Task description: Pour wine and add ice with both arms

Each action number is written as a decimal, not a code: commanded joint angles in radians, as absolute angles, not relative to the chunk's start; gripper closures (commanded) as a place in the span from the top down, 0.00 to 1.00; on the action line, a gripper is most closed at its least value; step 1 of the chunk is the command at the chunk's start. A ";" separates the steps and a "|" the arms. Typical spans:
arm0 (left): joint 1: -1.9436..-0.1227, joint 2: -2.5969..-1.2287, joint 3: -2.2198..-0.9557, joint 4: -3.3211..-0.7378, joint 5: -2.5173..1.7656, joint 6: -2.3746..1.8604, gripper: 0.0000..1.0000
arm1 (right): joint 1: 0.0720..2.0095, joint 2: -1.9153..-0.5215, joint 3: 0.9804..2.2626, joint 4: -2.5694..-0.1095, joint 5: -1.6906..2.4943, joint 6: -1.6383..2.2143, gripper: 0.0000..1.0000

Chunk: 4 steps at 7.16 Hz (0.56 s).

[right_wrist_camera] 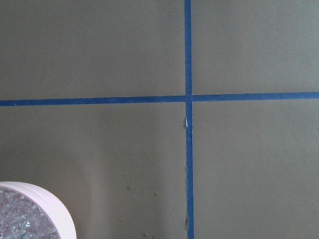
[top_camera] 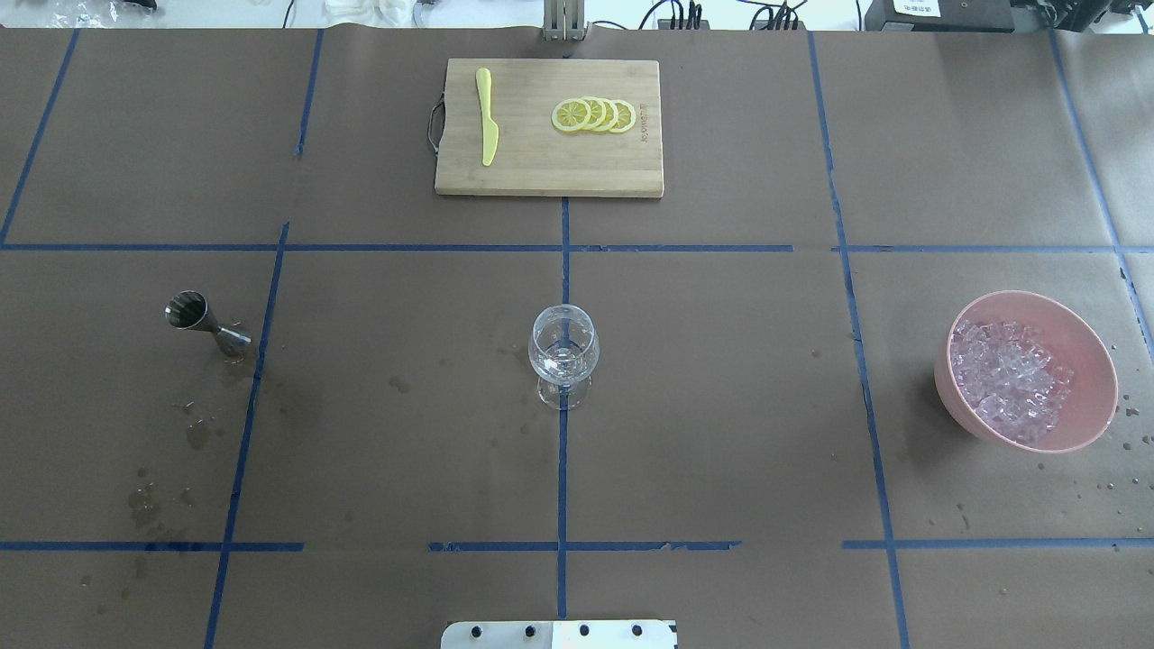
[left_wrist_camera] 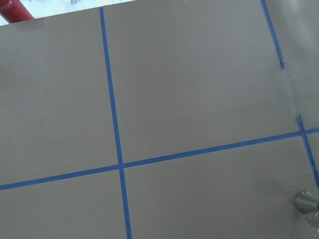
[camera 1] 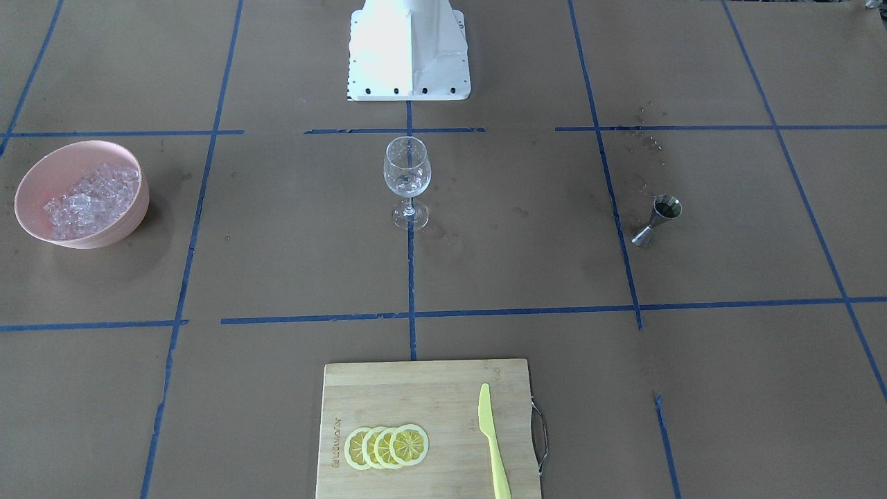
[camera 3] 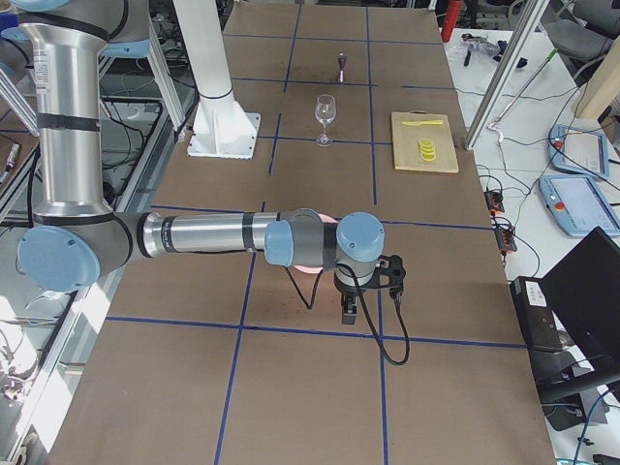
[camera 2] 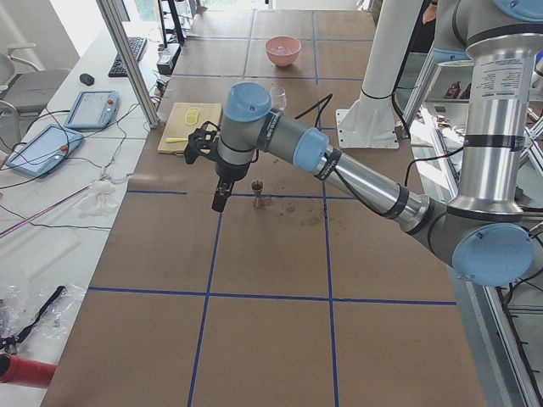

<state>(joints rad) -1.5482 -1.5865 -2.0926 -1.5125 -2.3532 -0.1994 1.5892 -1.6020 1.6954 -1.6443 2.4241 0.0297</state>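
Observation:
A clear wine glass [top_camera: 563, 351] stands upright at the table's middle [camera 1: 407, 177]. A small steel jigger [top_camera: 203, 322] stands on the robot's left [camera 1: 657, 220]; its cup looks dark inside, and I cannot make out any wine. A pink bowl [top_camera: 1098, 379] on the robot's right holds a heap of clear ice [top_camera: 1010, 371], also seen from the front [camera 1: 89, 201]. My left gripper [camera 2: 220, 202] hangs above the table beside the jigger [camera 2: 257, 193]. My right gripper [camera 3: 348, 315] hangs near the bowl, which the arm mostly hides. I cannot tell whether either gripper is open or shut.
A bamboo cutting board [top_camera: 541, 162] at the far middle carries lemon slices [top_camera: 595, 114] and a yellow knife [top_camera: 487, 129]. Wet spots [top_camera: 194, 433] mark the paper near the jigger. The white pedestal [camera 1: 409, 52] stands at the robot's edge.

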 commanded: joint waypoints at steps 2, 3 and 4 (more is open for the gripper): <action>-1.293 -1.578 -2.285 -1.569 -2.232 -0.594 1.00 | 1.589 -1.589 1.704 -1.644 2.415 0.028 1.00; -1.155 -1.562 -2.296 -1.674 -2.138 -0.788 1.00 | 1.589 -1.586 1.703 -1.646 2.421 0.043 1.00; -1.073 -1.493 -2.296 -1.810 -2.072 -0.893 1.00 | 1.589 -1.576 1.703 -1.644 2.431 0.117 1.00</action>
<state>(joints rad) -1.1981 -1.5515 -2.2833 -1.6668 -2.1658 -0.7249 1.5892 -1.5858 1.7026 -1.6450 2.4214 0.0552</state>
